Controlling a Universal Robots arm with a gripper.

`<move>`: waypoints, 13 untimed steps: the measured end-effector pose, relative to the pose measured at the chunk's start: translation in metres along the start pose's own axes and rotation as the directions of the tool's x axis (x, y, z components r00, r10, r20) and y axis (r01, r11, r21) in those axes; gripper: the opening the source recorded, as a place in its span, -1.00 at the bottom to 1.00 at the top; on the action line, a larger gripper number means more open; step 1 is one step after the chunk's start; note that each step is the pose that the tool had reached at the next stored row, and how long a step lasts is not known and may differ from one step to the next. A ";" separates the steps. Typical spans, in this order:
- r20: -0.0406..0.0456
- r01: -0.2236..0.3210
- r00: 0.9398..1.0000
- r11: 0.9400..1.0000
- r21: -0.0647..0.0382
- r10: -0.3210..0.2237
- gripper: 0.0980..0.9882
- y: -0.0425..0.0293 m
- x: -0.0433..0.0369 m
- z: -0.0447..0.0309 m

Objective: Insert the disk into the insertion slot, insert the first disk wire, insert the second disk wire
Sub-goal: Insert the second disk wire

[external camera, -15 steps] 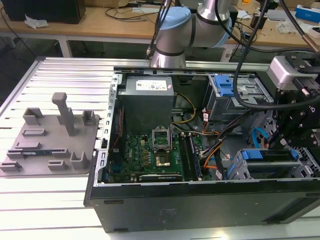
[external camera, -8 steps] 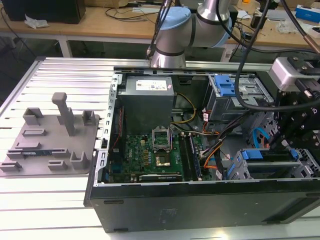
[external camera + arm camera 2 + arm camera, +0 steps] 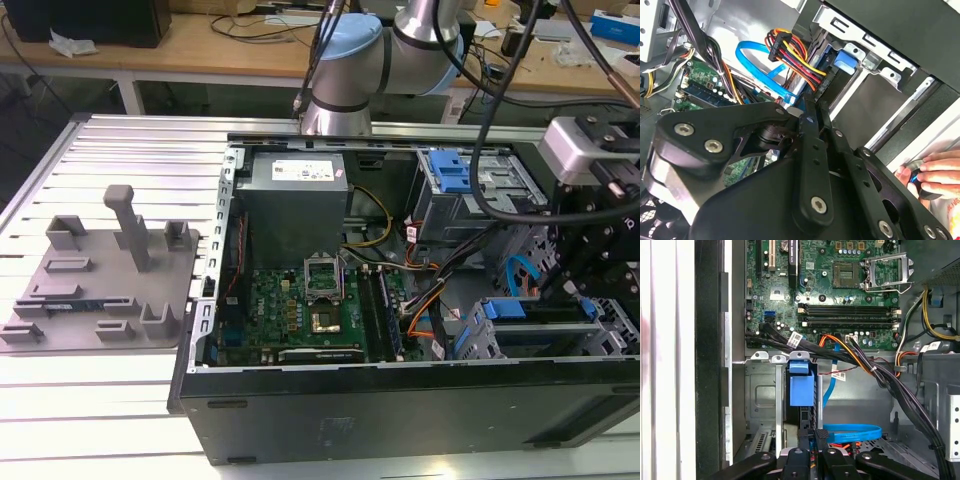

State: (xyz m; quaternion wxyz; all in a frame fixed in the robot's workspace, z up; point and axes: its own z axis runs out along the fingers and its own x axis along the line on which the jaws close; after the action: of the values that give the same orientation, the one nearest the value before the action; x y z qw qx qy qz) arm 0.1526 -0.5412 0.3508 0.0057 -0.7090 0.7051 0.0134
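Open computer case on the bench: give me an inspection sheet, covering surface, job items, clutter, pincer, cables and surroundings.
Surface: slatted metal table carrying the open computer case.
Job's things: disk, blue carrier seated in the insertion slot.
Clutter: grey fixture plate at the exterior view's left.
Grippers: pincer over the disk bay, beside the cable bundle.
Cables: blue data cable looped loose; power wires bundled.
Surroundings: wooden bench behind; a hand at the case's edge.

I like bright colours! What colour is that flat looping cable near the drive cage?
Bright blue. The flat cable shows best in the first wrist view, looping beside the drive cage.
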 end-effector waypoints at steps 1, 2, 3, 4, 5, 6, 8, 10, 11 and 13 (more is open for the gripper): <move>0.000 0.000 1.000 1.000 0.000 0.000 -0.86 -0.0003 0.0000 0.0001; 0.000 0.000 1.000 1.000 -0.001 0.000 -0.86 -0.0004 0.0001 0.0002; 0.000 0.000 1.000 1.000 -0.001 0.000 -0.86 -0.0004 0.0001 0.0006; -0.001 0.000 1.000 1.000 -0.002 0.000 -0.86 -0.0004 0.0001 0.0008; -0.001 0.000 1.000 1.000 -0.002 0.000 -0.86 -0.0004 0.0001 0.0011; -0.001 0.000 1.000 1.000 -0.002 0.000 -0.86 -0.0005 0.0001 0.0014; -0.001 0.000 1.000 1.000 -0.003 0.000 -0.86 -0.0005 0.0001 0.0019; -0.001 0.000 1.000 1.000 -0.004 0.000 -0.86 -0.0008 0.0001 0.0027; -0.002 0.000 1.000 1.000 -0.005 0.000 -0.86 -0.0012 0.0002 0.0034; -0.002 0.000 1.000 1.000 -0.006 0.000 -0.86 -0.0015 0.0002 0.0042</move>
State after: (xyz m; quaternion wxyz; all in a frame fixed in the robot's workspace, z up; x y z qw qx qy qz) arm 0.1541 -0.5413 0.3466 0.0028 -0.7089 0.7051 0.0150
